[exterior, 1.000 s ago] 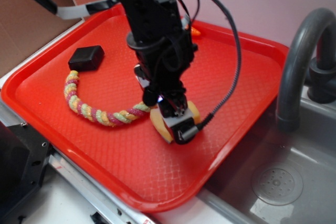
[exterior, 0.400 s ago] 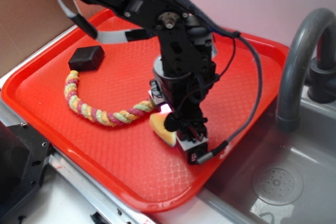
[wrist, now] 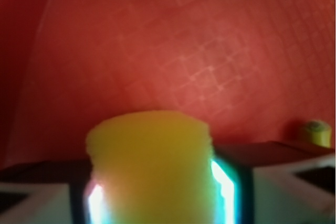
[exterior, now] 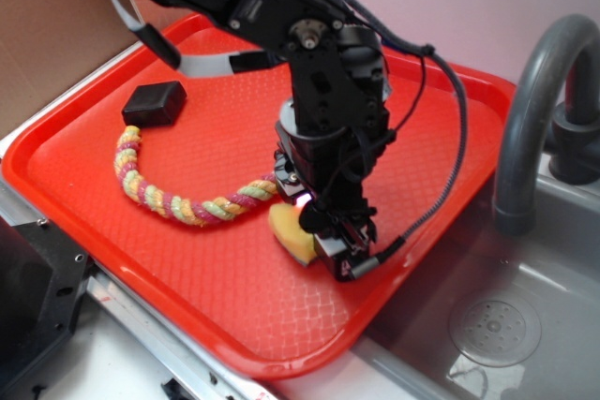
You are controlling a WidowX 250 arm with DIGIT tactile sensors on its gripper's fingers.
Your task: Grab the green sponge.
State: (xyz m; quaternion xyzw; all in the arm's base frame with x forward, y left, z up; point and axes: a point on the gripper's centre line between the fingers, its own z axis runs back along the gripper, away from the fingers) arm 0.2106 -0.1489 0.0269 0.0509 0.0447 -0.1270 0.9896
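The green sponge (exterior: 291, 234) is a yellow foam block near the front right of the red tray (exterior: 141, 259). Mostly its yellow foam shows, and the dark scouring face is a thin edge along its lower side. My gripper (exterior: 323, 243) points down at the tray with a finger on each side of the sponge and is shut on it. In the wrist view the sponge (wrist: 152, 166) fills the space between the two fingers (wrist: 278, 182), blurred and lit by the gripper's light, with tray surface beyond it. I cannot tell whether the sponge still touches the tray.
A multicoloured twisted rope (exterior: 169, 199) curves across the tray, its end close to the sponge. A black rectangular block (exterior: 155, 103) lies at the tray's back left. A grey faucet (exterior: 534, 110) and metal sink (exterior: 487, 325) are at the right.
The arm has swung right and lowered over the sponge. The jaws have closed on it, and the sponge now shows narrower, squeezed between the fingers.
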